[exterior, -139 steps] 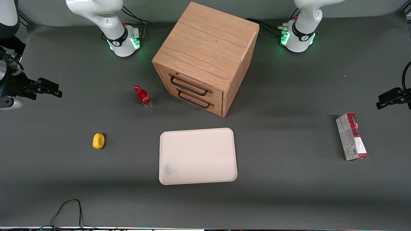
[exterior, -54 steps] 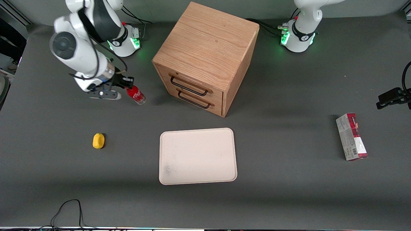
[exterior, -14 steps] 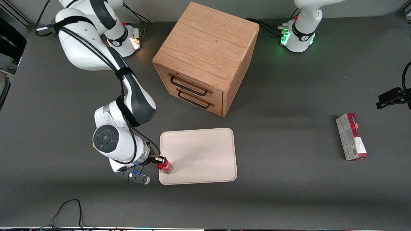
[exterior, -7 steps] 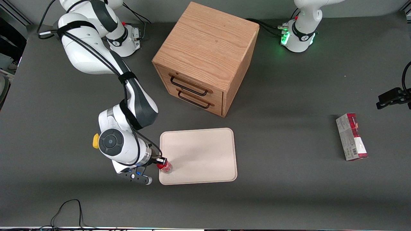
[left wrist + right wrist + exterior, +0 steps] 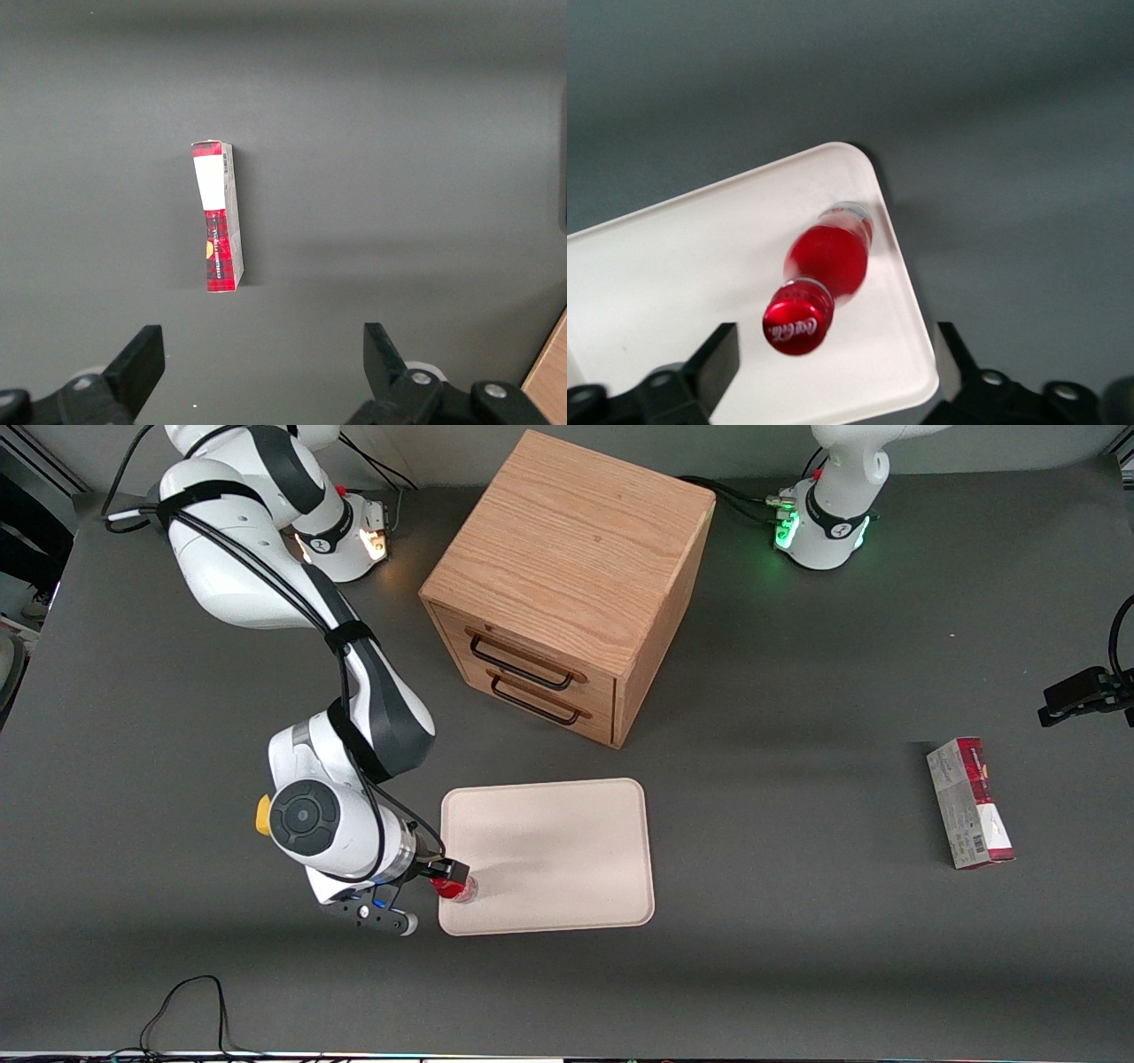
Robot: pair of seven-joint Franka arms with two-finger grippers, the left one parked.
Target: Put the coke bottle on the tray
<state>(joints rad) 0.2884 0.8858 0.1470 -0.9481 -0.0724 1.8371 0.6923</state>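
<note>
Now the coke bottle (image 5: 455,887) (image 5: 824,270) stands upright on the tray (image 5: 567,841) (image 5: 673,283), in the corner nearest the front camera toward the working arm's end of the table. Directly above it hangs the gripper (image 5: 440,877) (image 5: 833,376), its fingers spread wide apart and clear of the red cap, grasping nothing. Farther from the camera than the tray sits a wooden drawer cabinet (image 5: 567,584), and a red-and-grey carton (image 5: 970,802) (image 5: 217,217) lies toward the parked arm's end.
</note>
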